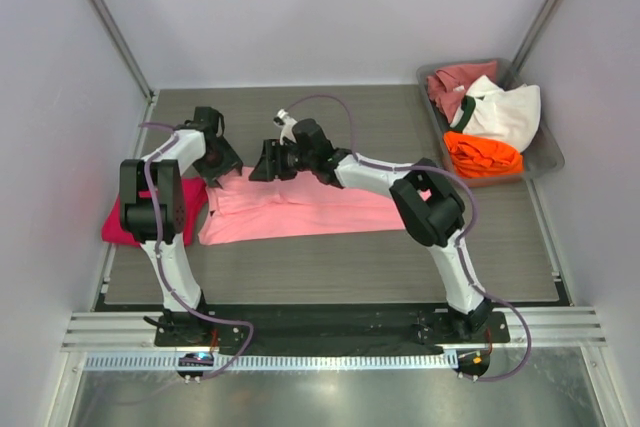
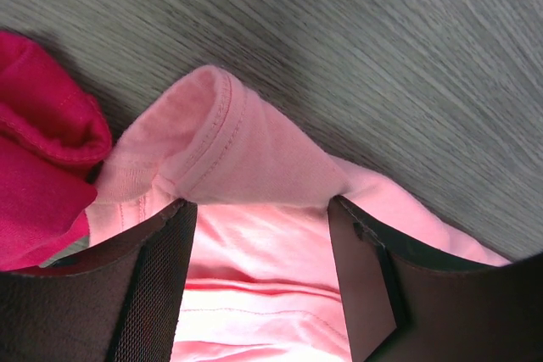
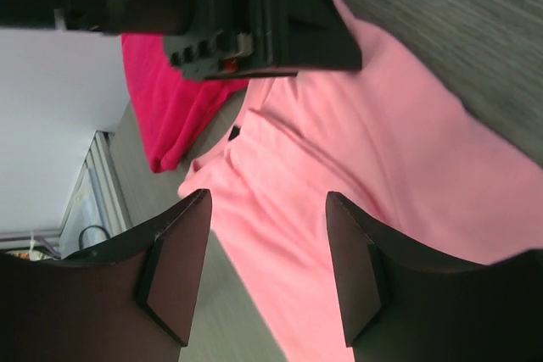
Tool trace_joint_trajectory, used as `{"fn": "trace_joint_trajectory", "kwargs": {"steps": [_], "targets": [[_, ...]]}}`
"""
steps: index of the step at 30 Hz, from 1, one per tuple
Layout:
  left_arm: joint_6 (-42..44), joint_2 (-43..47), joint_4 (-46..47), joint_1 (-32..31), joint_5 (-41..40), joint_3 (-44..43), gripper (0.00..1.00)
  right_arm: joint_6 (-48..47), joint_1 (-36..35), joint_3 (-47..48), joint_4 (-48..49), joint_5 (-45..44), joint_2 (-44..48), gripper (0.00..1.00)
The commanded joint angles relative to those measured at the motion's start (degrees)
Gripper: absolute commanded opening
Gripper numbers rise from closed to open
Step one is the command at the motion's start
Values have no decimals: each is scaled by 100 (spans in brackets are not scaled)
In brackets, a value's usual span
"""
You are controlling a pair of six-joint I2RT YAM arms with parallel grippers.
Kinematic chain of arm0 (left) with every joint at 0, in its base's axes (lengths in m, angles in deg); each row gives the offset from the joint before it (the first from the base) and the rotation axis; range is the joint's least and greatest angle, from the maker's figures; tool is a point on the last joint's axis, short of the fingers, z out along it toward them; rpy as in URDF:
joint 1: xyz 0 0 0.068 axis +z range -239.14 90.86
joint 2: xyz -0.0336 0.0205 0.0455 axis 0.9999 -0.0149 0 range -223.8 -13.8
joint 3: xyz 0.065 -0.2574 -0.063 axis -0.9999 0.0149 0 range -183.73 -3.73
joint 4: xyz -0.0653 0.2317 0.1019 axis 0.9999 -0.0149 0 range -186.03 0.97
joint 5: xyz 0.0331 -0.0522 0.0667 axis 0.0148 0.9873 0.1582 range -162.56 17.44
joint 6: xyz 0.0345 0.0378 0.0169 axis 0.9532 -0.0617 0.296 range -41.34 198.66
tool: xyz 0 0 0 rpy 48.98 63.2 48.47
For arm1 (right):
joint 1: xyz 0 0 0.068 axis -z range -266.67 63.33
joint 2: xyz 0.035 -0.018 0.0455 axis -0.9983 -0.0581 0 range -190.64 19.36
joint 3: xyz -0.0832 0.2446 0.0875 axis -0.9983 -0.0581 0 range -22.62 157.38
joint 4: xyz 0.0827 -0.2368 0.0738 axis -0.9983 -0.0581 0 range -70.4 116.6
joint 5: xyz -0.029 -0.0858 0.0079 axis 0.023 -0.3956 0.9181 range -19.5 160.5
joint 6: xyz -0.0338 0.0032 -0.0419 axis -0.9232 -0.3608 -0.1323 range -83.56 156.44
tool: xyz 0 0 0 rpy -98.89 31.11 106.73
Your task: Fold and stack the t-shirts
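A light pink t-shirt (image 1: pixel 300 212) lies folded into a long, narrow strip on the table at centre left. A folded magenta-red t-shirt (image 1: pixel 125 227) lies just left of it. My left gripper (image 1: pixel 222 162) is open at the pink shirt's far left corner; in the left wrist view (image 2: pixel 259 205) a raised fold of the pink shirt (image 2: pixel 229 142) sits between its wide-apart fingers, with the magenta shirt (image 2: pixel 42 167) at the left. My right gripper (image 1: pixel 268 162) is open and empty, hovering over the pink shirt's far edge (image 3: pixel 267 201). Orange (image 1: pixel 482 154), white (image 1: pixel 505 112) and dusty rose (image 1: pixel 452 82) shirts lie in a tray.
The grey tray (image 1: pixel 540 162) stands at the back right against the right wall. White walls enclose the table on the left, back and right. The left gripper's body (image 3: pixel 254 14) shows close ahead in the right wrist view.
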Motion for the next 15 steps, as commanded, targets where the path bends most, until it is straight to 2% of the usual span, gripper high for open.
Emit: {"fn": "trace_joint_trajectory", "kwargs": {"steps": [1, 6, 11, 15], "targets": [[107, 54, -218, 27, -35, -221, 65, -47, -40, 518, 278, 273, -677, 63], [107, -34, -420, 35, -18, -423, 66, 138, -31, 1142, 727, 862, -1389, 62], [124, -184, -658, 35, 44, -590, 67, 392, -40, 1205, 1265, 1354, -1811, 61], [124, -307, -789, 35, 9, -704, 67, 691, -92, 933, 1616, 1662, -1750, 59]]}}
